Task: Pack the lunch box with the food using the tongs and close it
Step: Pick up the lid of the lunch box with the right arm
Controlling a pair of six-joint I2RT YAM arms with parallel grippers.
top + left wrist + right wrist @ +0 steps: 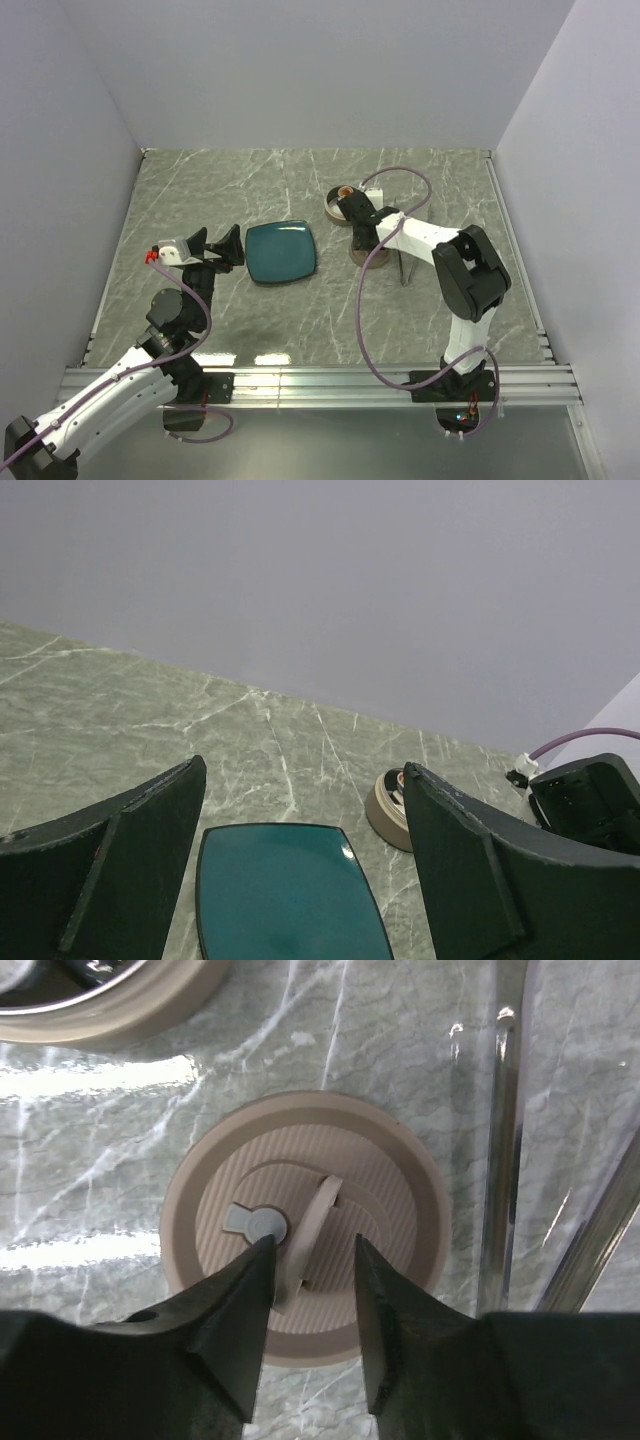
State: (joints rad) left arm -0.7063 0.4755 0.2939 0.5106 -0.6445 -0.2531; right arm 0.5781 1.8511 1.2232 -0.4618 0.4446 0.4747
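**Right gripper** [312, 1245]: jaws part open, pointing down. They stand one on each side of the raised handle [322, 1218] of the lid. The left finger [240, 1300] lies against the handle's lower end. A narrow gap shows between the handle and the right finger [385, 1310], so the handle is not clamped.

**Lid** [215, 1160]: tan-brown, round and ribbed, lying flat on the counter [330, 1040] directly beneath the jaws, handle upward. A small grey tab sits just left of the handle.

**Tongs** [505, 1150]: two slim shiny metal arms lying on the counter just right of the jaws, beside the lid and apart from its rim.

**Lunch box** [110, 1005]: silver tin with a tan outer band, uncovered, ahead and to the left of the jaws and close to the lid without touching it.

**Food** [344, 191]: an orange-red bit shows inside the tin in the top view. The rest cannot be made out.

**Left gripper** [302, 768]: jaws wide open with nothing between them, held above the counter.

**Plate** [290, 890]: square and teal, lying just ahead of and below the left jaws, between the two grippers and well clear of the tin and lid.
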